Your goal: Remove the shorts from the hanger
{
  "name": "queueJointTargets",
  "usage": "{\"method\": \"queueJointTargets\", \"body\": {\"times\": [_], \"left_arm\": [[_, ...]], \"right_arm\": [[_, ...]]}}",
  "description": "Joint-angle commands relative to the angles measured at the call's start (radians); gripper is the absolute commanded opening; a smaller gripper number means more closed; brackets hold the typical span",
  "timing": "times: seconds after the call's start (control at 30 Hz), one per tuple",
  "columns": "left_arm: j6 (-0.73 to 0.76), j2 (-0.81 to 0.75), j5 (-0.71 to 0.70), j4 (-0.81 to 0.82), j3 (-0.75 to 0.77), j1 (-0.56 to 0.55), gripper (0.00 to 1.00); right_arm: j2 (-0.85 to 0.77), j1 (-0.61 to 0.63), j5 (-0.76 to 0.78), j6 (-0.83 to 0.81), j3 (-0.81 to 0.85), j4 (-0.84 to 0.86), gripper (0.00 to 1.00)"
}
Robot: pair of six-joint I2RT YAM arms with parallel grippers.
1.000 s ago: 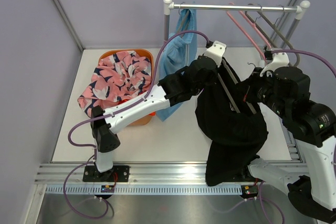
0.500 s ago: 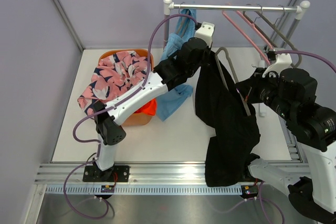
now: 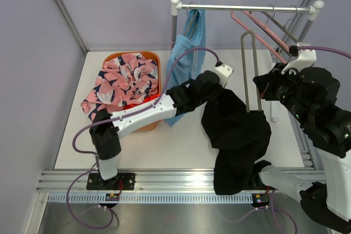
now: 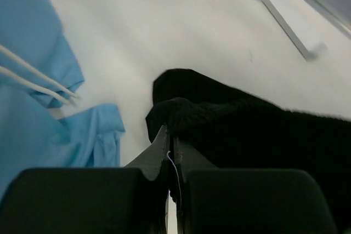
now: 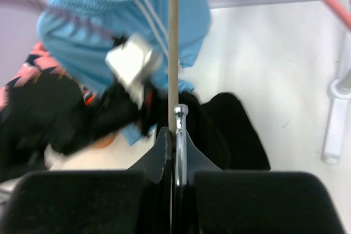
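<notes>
Black shorts point(image 3: 238, 132) lie heaped on the white table point(image 3: 175, 146), spilling over its near edge, and only the left wrist view shows the left gripper point(image 4: 171, 135) clamped on a fold of them. The right wrist view alone shows the right gripper point(image 5: 174, 135) closed on the upright grey hanger point(image 5: 173, 36), whose lower end meets the heap. Light blue shorts point(image 3: 189, 53) hang from the rail point(image 3: 247, 8) behind the left arm; pink patterned shorts point(image 3: 123, 83) fill the orange basket point(image 3: 116, 55).
</notes>
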Motion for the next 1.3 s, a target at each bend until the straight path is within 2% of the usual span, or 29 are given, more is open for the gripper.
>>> {"method": "queueJointTargets", "body": {"times": [0.0,0.1,0.17,0.33,0.47,0.57,0.6,0.67,0.7,0.77,0.8,0.83,0.9,0.93,0.97,1.0,1.03,1.07,1.1,1.13,1.2,1.23,1.27], "left_arm": [[0.167,-0.247,0.102,0.124,-0.024,-0.142,0.0],[0.277,-0.382,0.145,0.091,-0.079,-0.253,0.0],[0.299,-0.448,0.188,0.054,-0.114,-0.306,0.0],[0.325,-0.628,0.425,-0.102,-0.113,-0.377,0.0],[0.347,-0.677,0.418,-0.21,-0.036,-0.4,0.0],[0.357,-0.721,0.213,-0.198,-0.01,-0.402,0.0],[0.364,-0.729,0.08,-0.187,0.02,-0.402,0.0],[0.412,-0.734,-0.033,-0.176,0.082,-0.4,0.0],[0.429,-0.726,-0.173,-0.167,0.119,-0.4,0.0],[0.501,-0.71,-0.313,-0.073,0.22,-0.399,0.0],[0.611,-0.685,-0.434,-0.016,0.246,-0.399,0.0],[0.671,-0.668,-0.474,0.085,0.321,-0.394,0.0],[0.866,-0.624,-0.543,0.197,0.402,-0.373,0.0],[0.938,-0.589,-0.548,0.357,0.46,-0.347,0.0],[1.016,-0.57,-0.541,0.411,0.502,-0.324,0.0],[1.029,-0.546,-0.495,0.432,0.551,-0.295,0.0],[1.028,-0.489,-0.475,0.425,0.609,-0.212,0.0],[1.02,-0.458,-0.463,0.422,0.718,-0.167,0.0],[1.017,-0.432,-0.428,0.417,0.754,-0.121,0.0],[1.017,-0.406,-0.411,0.431,0.766,-0.039,0.0],[0.95,-0.4,-0.366,0.419,0.745,0.05,0.0],[0.91,-0.395,-0.355,0.407,0.737,0.145,0.0],[0.816,-0.395,-0.343,0.388,0.708,0.193,0.0]], "right_arm": [[0.088,0.007,0.142,-0.034,0.06,0.099,0.0],[0.146,0.008,0.199,-0.044,0.092,0.133,0.0],[0.174,0.007,0.235,-0.047,0.109,0.161,0.0],[0.243,0.007,0.326,-0.049,0.125,0.259,0.0],[0.272,0.007,0.316,-0.029,0.122,0.303,0.0],[0.298,0.007,0.299,-0.015,0.143,0.284,0.0],[0.299,0.007,0.299,-0.017,0.151,0.276,0.0],[0.292,0.007,0.299,-0.018,0.142,0.271,0.0],[0.287,0.007,0.299,-0.018,0.132,0.271,0.0],[0.277,0.007,0.297,-0.021,0.129,0.265,0.0],[0.273,0.007,0.297,-0.021,0.132,0.261,0.0],[0.273,0.007,0.297,-0.023,0.138,0.248,0.0],[0.27,0.007,0.292,-0.024,0.151,0.236,0.0],[0.267,0.007,0.282,-0.026,0.154,0.23,0.0],[0.264,0.005,0.279,-0.026,0.155,0.225,0.0],[0.263,0.008,0.277,-0.027,0.163,0.221,0.0],[0.263,0.007,0.273,-0.029,0.166,0.21,0.0],[0.264,0.007,0.274,-0.035,0.169,0.202,0.0],[0.264,0.007,0.276,-0.038,0.175,0.196,0.0],[0.266,0.007,0.276,-0.04,0.177,0.185,0.0],[0.261,0.007,0.271,-0.044,0.174,0.176,0.0],[0.26,0.008,0.269,-0.046,0.172,0.172,0.0],[0.261,0.007,0.269,-0.047,0.174,0.167,0.0]]}}
